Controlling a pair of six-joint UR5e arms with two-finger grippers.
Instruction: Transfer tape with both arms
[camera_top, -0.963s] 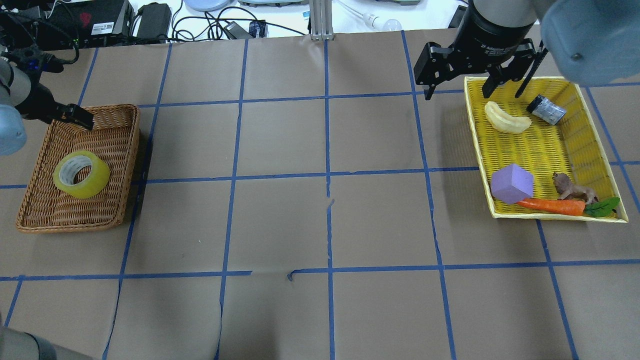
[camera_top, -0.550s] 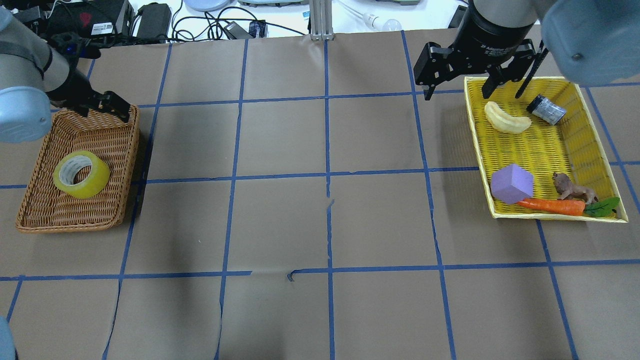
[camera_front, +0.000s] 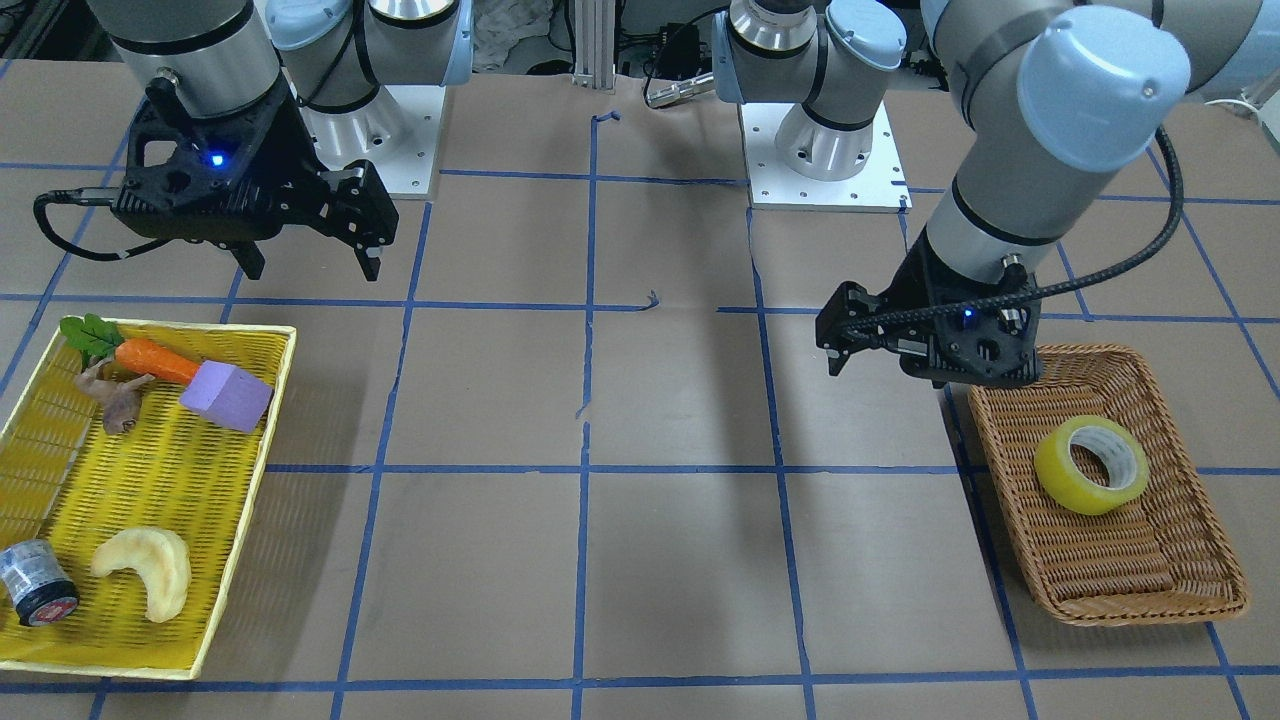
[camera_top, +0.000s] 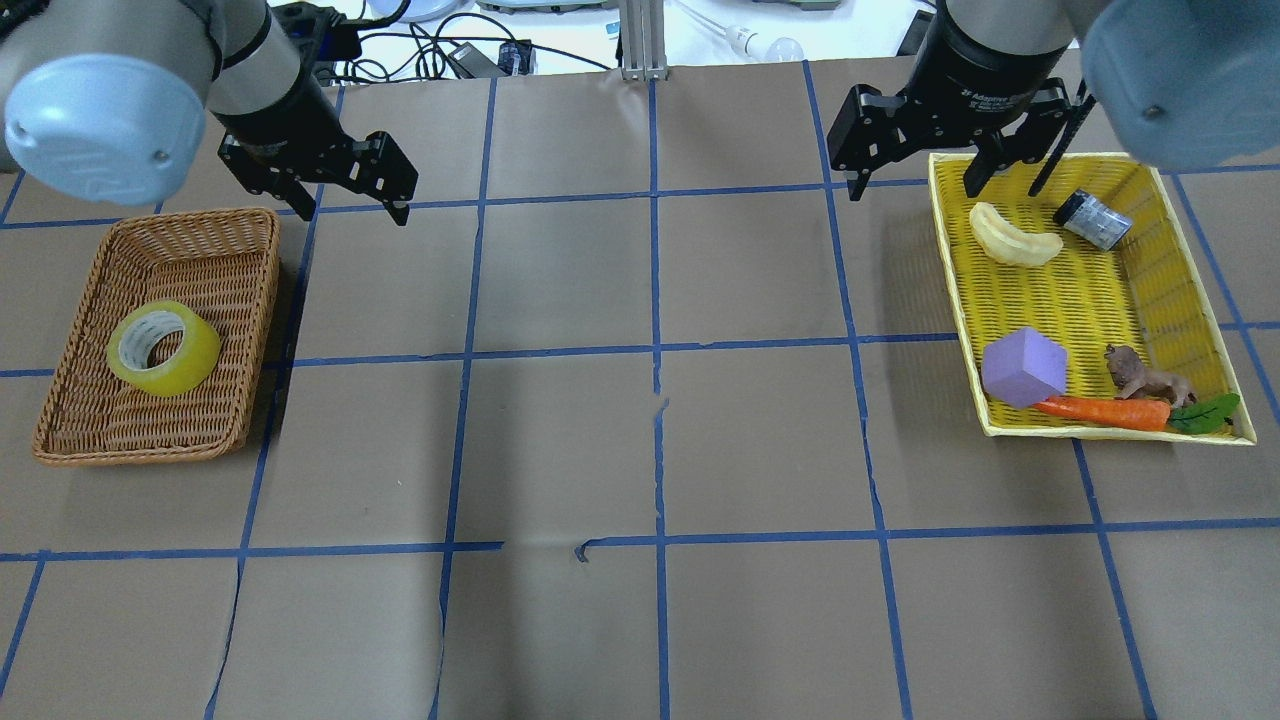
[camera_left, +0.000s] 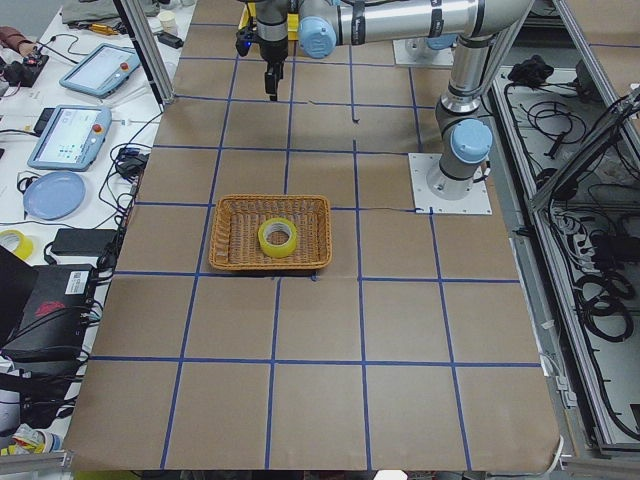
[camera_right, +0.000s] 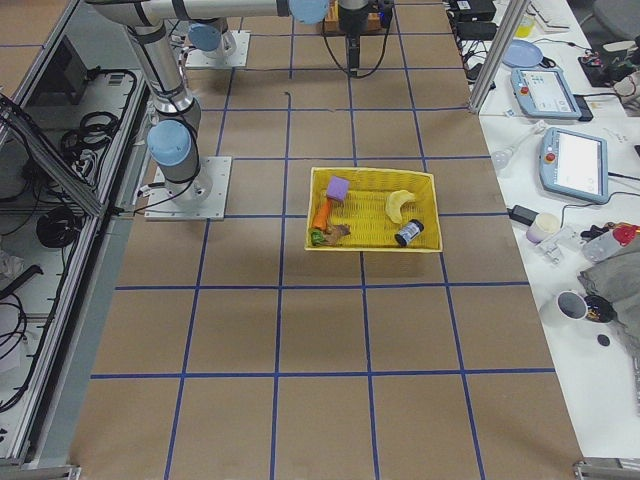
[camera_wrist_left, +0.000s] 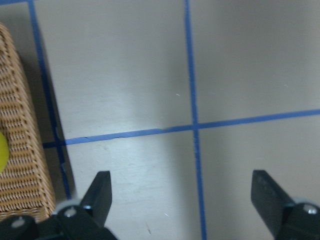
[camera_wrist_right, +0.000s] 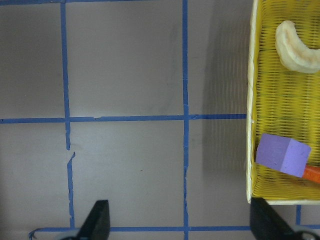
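Left gripper (camera_top: 352, 212) shifted inward, fingers (camera_top: 398, 195) seemingly down

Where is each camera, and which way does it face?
Overhead: behind arms, looking down; left gripper, right gripper.
Front-facing: across table, facing both bases.
Exterior left: table's end near wicker basket; arms beyond.
Exterior right: opposite end near yellow tray; arms beyond.
Left wrist: downward; own fingers, basket.
Right wrist: downward; own fingers, tray.
Shared: overhead and front-facing show tape.

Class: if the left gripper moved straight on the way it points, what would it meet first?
Probably the bare paper-covered table, just beside the wicker basket: the left gripper hangs open over it. The tape sits off that line.
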